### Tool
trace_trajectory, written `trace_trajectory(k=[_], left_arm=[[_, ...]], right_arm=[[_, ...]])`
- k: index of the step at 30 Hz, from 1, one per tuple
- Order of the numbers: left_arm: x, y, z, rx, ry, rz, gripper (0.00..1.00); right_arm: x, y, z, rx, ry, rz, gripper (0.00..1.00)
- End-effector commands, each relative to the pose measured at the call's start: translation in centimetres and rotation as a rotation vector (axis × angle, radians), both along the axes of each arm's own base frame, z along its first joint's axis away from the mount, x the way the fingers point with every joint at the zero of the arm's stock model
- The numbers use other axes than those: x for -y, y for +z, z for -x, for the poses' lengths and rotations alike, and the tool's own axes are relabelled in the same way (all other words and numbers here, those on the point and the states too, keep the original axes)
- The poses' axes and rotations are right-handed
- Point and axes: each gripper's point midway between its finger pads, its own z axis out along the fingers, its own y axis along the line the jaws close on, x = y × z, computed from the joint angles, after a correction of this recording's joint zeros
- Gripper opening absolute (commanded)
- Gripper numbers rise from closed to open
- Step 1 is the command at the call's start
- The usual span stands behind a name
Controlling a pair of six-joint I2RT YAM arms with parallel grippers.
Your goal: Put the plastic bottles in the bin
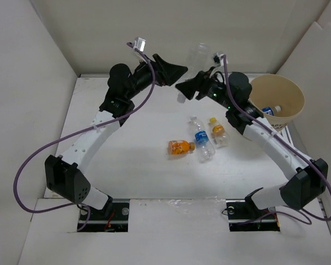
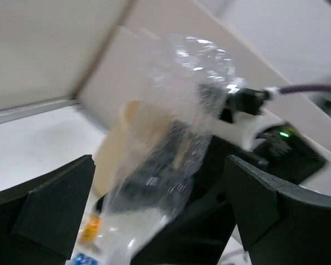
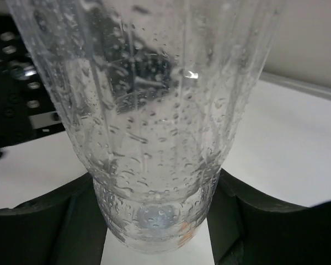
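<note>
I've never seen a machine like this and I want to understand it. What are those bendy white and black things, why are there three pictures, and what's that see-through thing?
Those are two robot arms. Each ends in a gripper with two fingers. One picture looks down from above; the other two come from small cameras on each arm's wrist.

The see-through thing is an empty clear bottle, lifted above the table between the arms. The right gripper has its fingers around the bottle's narrow end. The left gripper is open, with the bottle just beyond its fingertips.

On the white table lie three more bottles: an orange-filled bottle, a blue-labelled bottle and a yellow-capped bottle. At the right stands the tan bin, with another bottle already inside.
</note>
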Motion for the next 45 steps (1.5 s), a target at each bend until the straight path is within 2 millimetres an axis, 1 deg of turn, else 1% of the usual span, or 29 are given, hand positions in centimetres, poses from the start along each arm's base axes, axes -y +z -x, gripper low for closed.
trace_trajectory(k=[1,2,3,4,5,6,7,9,10,11,13,15,16,18,20,21,24,26,29,30,31,35,36,37,39,41,43,44,45], left_arm=[[-4.3,1.0,-3.1,-0.055,0.348,-0.104,1.00],[-6.1,-0.3,-4.6,-0.105,0.478,-0.158,1.00],[-6.9,-1.2,-5.1,-0.140,0.527,-0.178,1.00],[-8.3,-2.0,-5.5,-0.153,0.603,-0.220,1.00],[-8.3,-2.0,-5.5,-0.144,0.606,-0.230,1.00],[-8.9,-3.6,-5.5,-0.179,0.632,-0.261,1.00],[-9.5,-4.6,-5.9,-0.189,0.672,-0.284,1.00],[-10.1,-5.6,-5.4,-0.184,0.683,-0.304,1.00],[-10.2,-8.0,-5.6,-0.216,0.692,-0.338,1.00],[-10.3,-8.7,-5.4,-0.225,0.691,-0.347,1.00],[-10.3,-10.8,-5.2,-0.248,0.692,-0.396,1.00],[-9.7,-12.1,-4.6,-0.261,0.680,-0.434,1.00],[-9.3,-12.7,-4.5,-0.271,0.678,-0.450,1.00],[-8.6,-14.8,-4.1,-0.300,0.637,-0.490,1.00],[-8.1,-16.6,-3.5,-0.322,0.596,-0.516,1.00],[-8.0,-17.1,-3.3,-0.329,0.583,-0.524,1.00],[-7.3,-18.6,-2.5,-0.346,0.533,-0.546,1.00],[-6.4,-19.4,-1.7,-0.346,0.515,-0.599,1.00],[-4.4,-22.1,-0.4,-0.340,0.523,-0.762,1.00],[-3.9,-23.9,0.0,-0.348,0.513,-0.826,1.00],[-2.7,-24.0,0.7,-0.322,0.492,-0.847,1.00],[-0.7,-25.8,1.9,-0.277,0.386,-0.899,1.00],[-0.6,-26.1,1.8,-0.282,0.384,-0.907,1.00],[-0.7,-27.0,1.9,-0.296,0.379,-0.930,1.00],[-0.4,-27.6,2.0,-0.318,0.360,-0.945,1.00],[0.2,-28.8,2.7,-0.344,0.350,-0.988,1.00],[0.7,-29.1,3.0,-0.327,0.358,-1.029,1.00],[0.7,-30.4,3.3,-0.327,0.353,-1.086,1.00],[0.8,-30.4,3.2,-0.313,0.371,-1.111,1.00]], right_arm=[[8.5,3.5,-3.7,0.091,-0.352,0.037,0.01],[10.8,4.2,-3.9,0.100,-0.432,0.048,0.01],[12.8,4.1,-4.3,0.093,-0.512,0.064,0.01],[17.2,3.6,-5.2,0.054,-0.698,0.094,0.01],[19.4,2.8,-5.7,0.029,-0.800,0.126,0.01],[21.6,3.1,-5.5,0.027,-0.888,0.136,0.01],[24.9,3.0,-5.4,0.011,-1.051,0.149,0.01],[29.4,1.9,-5.2,-0.036,-1.229,0.197,0.01],[31.3,2.0,-4.8,-0.050,-1.305,0.204,0.01],[34.5,1.4,-4.3,-0.088,-1.414,0.194,0.01],[37.0,0.8,-4.1,-0.132,-1.482,0.180,0.01],[40.4,0.4,-3.1,-0.171,-1.601,0.138,0.02],[41.4,-0.3,-3.1,-0.194,-1.632,0.142,0.02],[43.1,-1.1,-2.7,-0.234,-1.679,0.149,0.10],[43.2,-1.1,-3.1,-0.250,-1.678,0.164,0.79],[43.6,-1.4,-2.7,-0.261,-1.708,0.163,0.99],[43.7,-1.4,-2.4,-0.287,-1.721,0.180,0.99],[43.7,-0.6,-1.6,-0.273,-1.722,0.165,0.99],[42.7,0.3,-1.2,-0.256,-1.698,0.142,0.99],[42.4,0.9,-0.7,-0.246,-1.683,0.130,0.99],[41.6,1.2,-0.7,-0.238,-1.653,0.124,0.99],[37.2,1.9,-0.4,-0.194,-1.442,0.127,0.99],[36.0,1.1,-0.5,-0.194,-1.391,0.144,0.99],[35.2,1.5,0.2,-0.179,-1.356,0.132,0.99],[33.0,1.0,0.4,-0.174,-1.278,0.152,0.99],[31.8,0.5,0.6,-0.178,-1.238,0.174,0.99],[30.1,-0.4,0.7,-0.179,-1.177,0.228,0.99],[29.5,-0.6,0.7,-0.185,-1.152,0.237,0.99],[28.6,-0.7,0.7,-0.180,-1.107,0.244,0.99]])
